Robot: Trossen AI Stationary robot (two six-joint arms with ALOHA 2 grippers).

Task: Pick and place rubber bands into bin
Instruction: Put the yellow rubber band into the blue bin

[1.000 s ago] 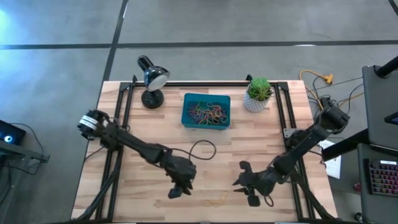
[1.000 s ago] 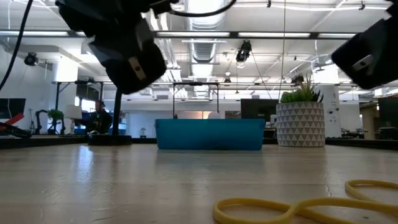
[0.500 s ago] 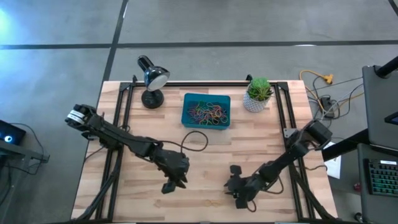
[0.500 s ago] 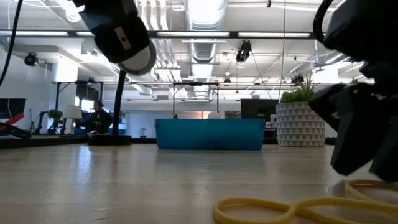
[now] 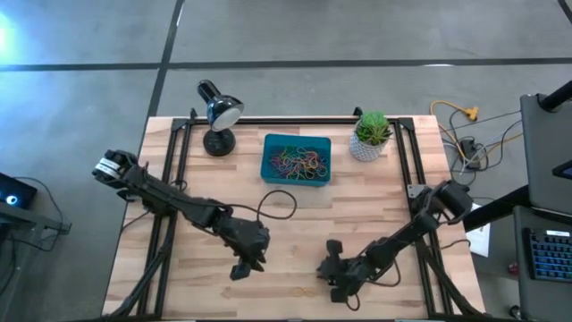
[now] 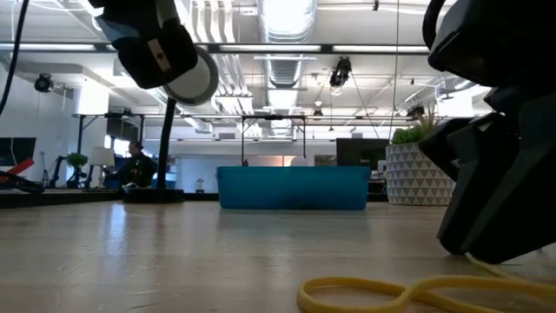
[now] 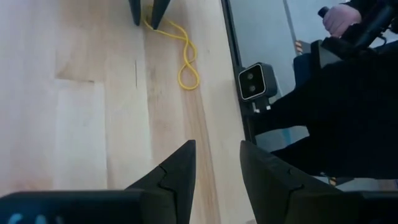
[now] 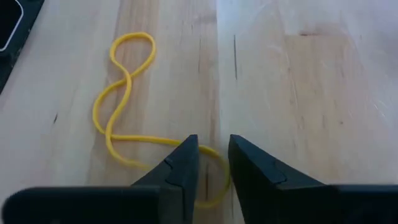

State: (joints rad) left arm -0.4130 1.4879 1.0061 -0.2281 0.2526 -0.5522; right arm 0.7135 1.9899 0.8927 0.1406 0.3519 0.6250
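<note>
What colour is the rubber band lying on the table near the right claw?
Yellow. The rubber band shows best in the right wrist view, twisted on the table.

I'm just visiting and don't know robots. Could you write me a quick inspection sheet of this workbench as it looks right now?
Surface: pale wooden table in a black frame.
Job's things: teal bin at the back holds many coloured rubber bands; one twisted yellow rubber band lies on the wood near the front edge.
Clutter: desk lamp and potted plant on either side of the bin.
Grippers: right gripper is down at the yellow rubber band, jaws straddling one end with a gap. Left gripper hovers nearby, jaws apart, empty.
Cables: a black cable loops from the left arm; orange and yellow ones lie off the table's right.
Surroundings: concrete floor; a person's hand beside the table.
</note>
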